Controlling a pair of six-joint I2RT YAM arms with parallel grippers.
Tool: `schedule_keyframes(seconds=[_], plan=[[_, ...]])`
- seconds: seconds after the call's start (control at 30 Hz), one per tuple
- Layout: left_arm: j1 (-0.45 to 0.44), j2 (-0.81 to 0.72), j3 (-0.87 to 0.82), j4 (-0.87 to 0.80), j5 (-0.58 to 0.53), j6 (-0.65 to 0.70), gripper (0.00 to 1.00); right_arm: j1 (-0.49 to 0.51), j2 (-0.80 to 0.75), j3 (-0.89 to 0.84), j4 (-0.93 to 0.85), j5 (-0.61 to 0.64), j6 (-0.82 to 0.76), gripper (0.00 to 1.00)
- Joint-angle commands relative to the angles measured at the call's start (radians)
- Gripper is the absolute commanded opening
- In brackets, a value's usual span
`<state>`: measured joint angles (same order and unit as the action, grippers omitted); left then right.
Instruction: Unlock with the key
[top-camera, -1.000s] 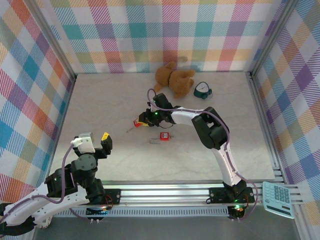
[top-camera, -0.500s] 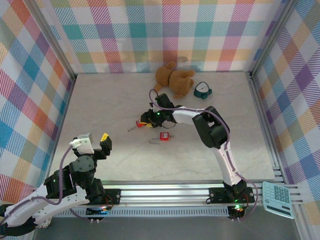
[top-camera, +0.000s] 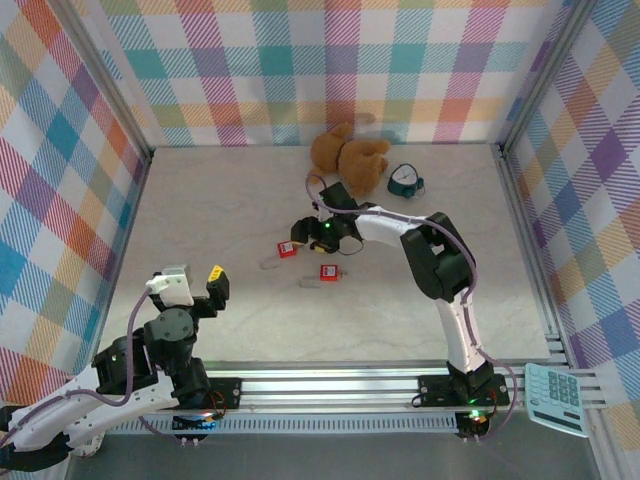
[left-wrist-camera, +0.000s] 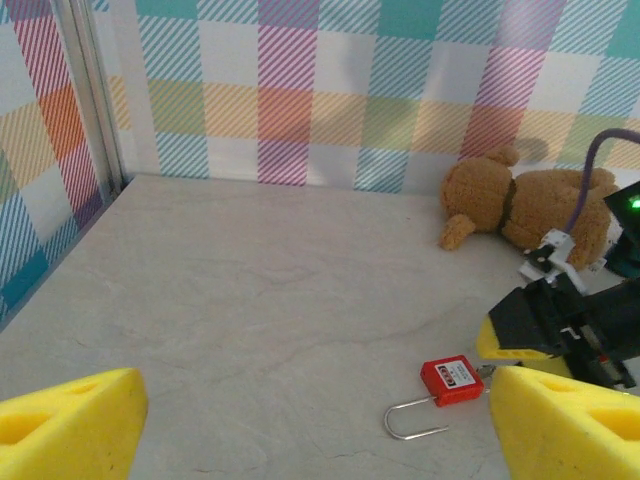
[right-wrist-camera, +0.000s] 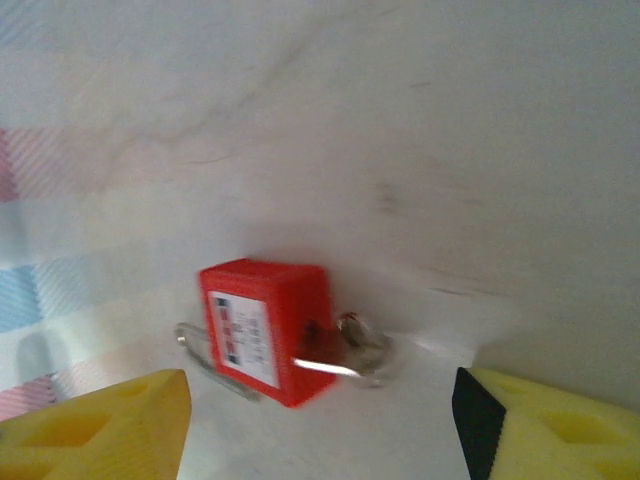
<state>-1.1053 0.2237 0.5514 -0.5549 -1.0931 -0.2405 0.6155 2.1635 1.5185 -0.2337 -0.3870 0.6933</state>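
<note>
Right wrist view: my right gripper (right-wrist-camera: 320, 415) stands wide, holding nothing. Between its yellow fingertips (right-wrist-camera: 110, 415), toward 12 o'clock, a red padlock (right-wrist-camera: 262, 325) lies on the table (right-wrist-camera: 400, 120), with the key (right-wrist-camera: 360, 345) jutting from its 3 o'clock side. My left gripper (left-wrist-camera: 310, 420) is spread wide, with a teddy bear (left-wrist-camera: 520, 205) at 1 o'clock.

Right wrist view blurred: red padlock (right-wrist-camera: 262, 330) label unreadable; key (right-wrist-camera: 362, 350) just silvery smear at padlock's side, inserted or not, cannot tell; shackle (right-wrist-camera: 205, 355) partly behind body. Both right hand fingertips (right-wrist-camera: 110, 425) cut by bottom edge. Left wrist view: left hand fingertips (left-wrist-camera: 65, 430) cut by bottom edge, right arm (left-wrist-camera: 545, 315) by right edge, teddy bear (left-wrist-camera: 480, 200) partly behind cable (left-wrist-camera: 578, 195). Top view: grey bit (top-camera: 310, 284) near second padlock (top-camera: 328, 271) too small to identify.
</note>
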Motion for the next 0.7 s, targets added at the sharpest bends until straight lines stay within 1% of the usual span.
schedule_keyframes(seconds=[0.0,0.07,0.13,0.2,0.27,0.3,0.37,0.4,0.43,0.47,0.53,0.57,0.6,0.63,0.67], plan=[[-0.007,0.026,-0.003,0.076,-0.029,0.028,1.0,-0.034,-0.086,0.037,-0.188,0.126,-0.089,0.78],[-0.006,0.047,0.003,0.085,-0.059,0.026,1.0,-0.039,-0.14,0.036,-0.23,0.153,-0.139,0.79],[-0.007,0.065,0.005,0.088,-0.099,0.023,1.0,-0.038,-0.222,0.007,-0.232,0.163,-0.183,0.8],[-0.007,0.086,0.011,0.097,-0.136,0.041,1.0,-0.029,-0.337,-0.053,-0.203,0.163,-0.232,0.98],[-0.007,0.101,0.035,0.094,-0.15,0.04,1.0,0.003,-0.484,-0.135,-0.173,0.221,-0.296,0.99],[-0.007,0.107,0.06,0.064,-0.118,0.022,1.0,0.021,-0.552,-0.177,-0.154,0.249,-0.332,0.99],[-0.007,0.111,0.091,0.07,-0.04,0.02,1.0,0.068,-0.704,-0.261,-0.139,0.321,-0.422,0.99],[-0.007,0.104,0.075,0.128,0.012,0.064,1.0,0.092,-0.769,-0.292,-0.154,0.376,-0.444,0.99],[-0.007,0.09,0.042,0.215,0.121,0.144,1.0,0.123,-0.838,-0.324,-0.166,0.464,-0.471,0.99],[-0.007,0.081,-0.008,0.313,0.114,0.157,1.0,0.147,-0.904,-0.37,-0.15,0.548,-0.504,0.99],[-0.005,0.096,-0.068,0.408,-0.097,0.028,1.0,0.152,-1.01,-0.46,-0.119,0.639,-0.544,0.99],[-0.003,0.11,-0.123,0.576,-0.073,0.2,1.0,0.156,-1.054,-0.496,-0.119,0.713,-0.583,0.99],[0.002,0.129,-0.18,0.755,-0.003,0.395,1.0,0.156,-1.084,-0.526,-0.116,0.796,-0.604,0.99],[0.006,0.161,-0.23,0.895,0.056,0.536,1.0,0.156,-1.108,-0.563,-0.123,0.893,-0.608,0.99],[0.013,0.2,-0.259,0.998,0.059,0.611,1.0,0.156,-1.124,-0.592,-0.128,0.982,-0.615,0.99]])
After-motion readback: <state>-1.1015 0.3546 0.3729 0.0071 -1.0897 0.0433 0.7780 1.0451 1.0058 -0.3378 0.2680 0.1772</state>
